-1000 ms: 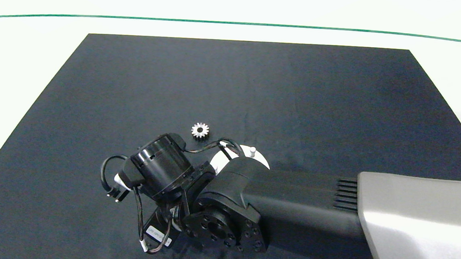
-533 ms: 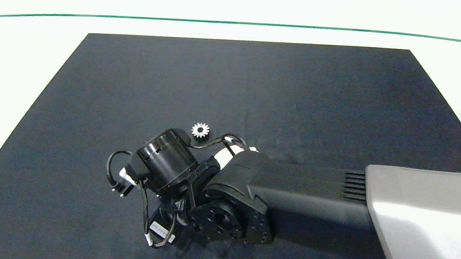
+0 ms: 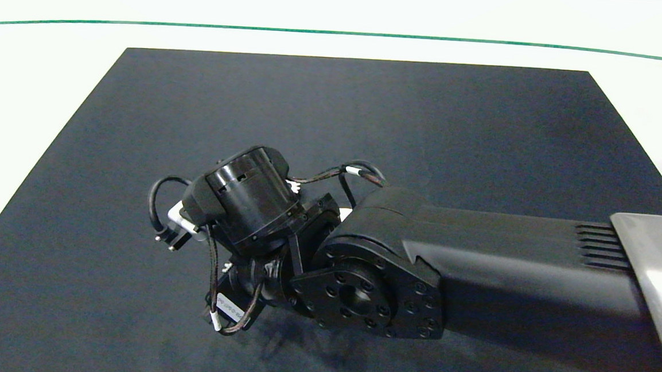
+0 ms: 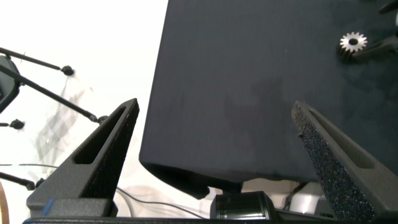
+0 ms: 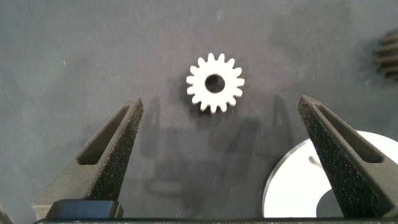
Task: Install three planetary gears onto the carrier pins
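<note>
My right gripper (image 5: 217, 155) hangs spread wide and empty above the dark mat (image 5: 74, 43), a loose planetary gear (image 5: 215, 83) lying flat just ahead between the fingers' lines, presumably so I can drop straight onto it. The white carrier disc (image 5: 292, 186) lies just beside. My left gripper (image 4: 214, 155), also wide open and empty, sits parked at the mat's edge.

No legible text anywhere.

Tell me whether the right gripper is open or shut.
Open: the right gripper has its fingers spread wide above the planetary gear lying flat on the mat.
</note>
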You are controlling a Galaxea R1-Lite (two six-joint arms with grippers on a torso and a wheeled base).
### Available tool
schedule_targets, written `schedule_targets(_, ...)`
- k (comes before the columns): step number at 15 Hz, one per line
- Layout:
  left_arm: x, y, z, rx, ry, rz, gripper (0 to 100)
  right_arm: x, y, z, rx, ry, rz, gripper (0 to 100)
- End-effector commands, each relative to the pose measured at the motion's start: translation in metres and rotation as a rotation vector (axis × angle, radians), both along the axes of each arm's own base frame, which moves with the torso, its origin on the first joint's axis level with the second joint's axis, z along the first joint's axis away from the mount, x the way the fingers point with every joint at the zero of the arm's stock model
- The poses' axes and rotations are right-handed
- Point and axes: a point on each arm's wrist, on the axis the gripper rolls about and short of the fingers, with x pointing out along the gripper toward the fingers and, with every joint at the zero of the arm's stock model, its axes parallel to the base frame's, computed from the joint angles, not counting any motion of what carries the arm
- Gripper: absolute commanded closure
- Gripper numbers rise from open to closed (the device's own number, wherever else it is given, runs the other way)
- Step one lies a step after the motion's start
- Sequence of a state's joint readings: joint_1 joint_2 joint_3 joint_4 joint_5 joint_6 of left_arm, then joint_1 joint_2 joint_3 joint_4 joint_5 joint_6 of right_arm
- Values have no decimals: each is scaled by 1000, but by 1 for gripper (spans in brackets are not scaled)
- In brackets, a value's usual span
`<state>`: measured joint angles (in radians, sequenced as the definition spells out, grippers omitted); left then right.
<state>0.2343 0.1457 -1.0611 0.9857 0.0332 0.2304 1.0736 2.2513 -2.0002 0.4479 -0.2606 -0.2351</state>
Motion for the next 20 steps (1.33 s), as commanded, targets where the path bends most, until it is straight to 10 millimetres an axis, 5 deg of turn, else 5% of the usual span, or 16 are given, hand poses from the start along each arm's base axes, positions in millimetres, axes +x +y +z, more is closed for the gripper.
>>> schedule_targets(1, -2, 0, 1, 2, -3, 1, 0, 3, 5, -4, 21, -14, 2, 0)
schedule_targets(20, -6, -1, -5, 0, 5, -2, 0, 13, 17, -35, -13, -6, 10, 0)
